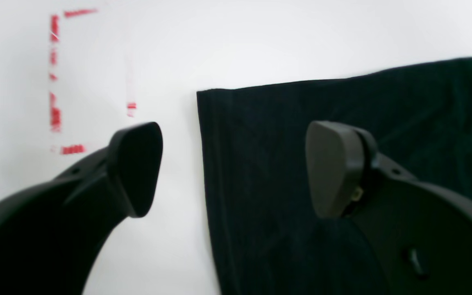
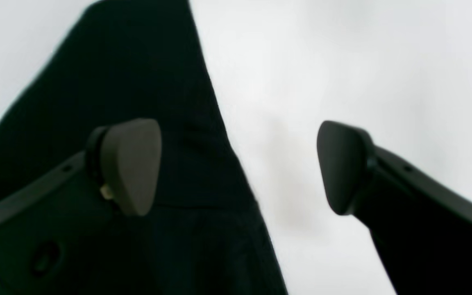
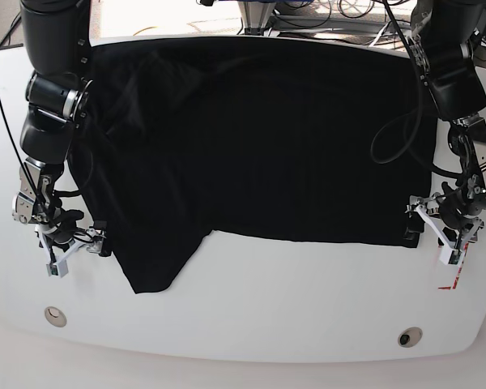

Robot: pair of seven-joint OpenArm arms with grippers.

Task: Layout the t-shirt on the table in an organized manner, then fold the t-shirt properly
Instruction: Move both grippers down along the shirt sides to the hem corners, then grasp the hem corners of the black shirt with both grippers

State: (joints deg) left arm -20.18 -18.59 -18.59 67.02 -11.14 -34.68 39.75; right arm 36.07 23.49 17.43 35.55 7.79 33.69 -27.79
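Observation:
The black t-shirt (image 3: 259, 138) lies spread over the far half of the white table (image 3: 267, 324), with one flap reaching toward the front left. My left gripper (image 3: 436, 235) stands open at the shirt's front right corner. In the left wrist view the left gripper (image 1: 234, 164) straddles the t-shirt (image 1: 301, 143) edge, one finger over cloth and one over bare table (image 1: 260, 41). My right gripper (image 3: 74, 250) is open at the shirt's left edge. In the right wrist view the right gripper (image 2: 236, 164) likewise straddles the t-shirt (image 2: 158, 123) edge beside the table (image 2: 342, 61). Neither holds anything.
A red dashed mark (image 3: 454, 279) lies on the table just in front of the left gripper, and the same red dashed mark (image 1: 55, 73) shows in the left wrist view. Two round holes (image 3: 54, 314) (image 3: 409, 335) sit near the front edge. Cables (image 3: 308, 12) run behind the table.

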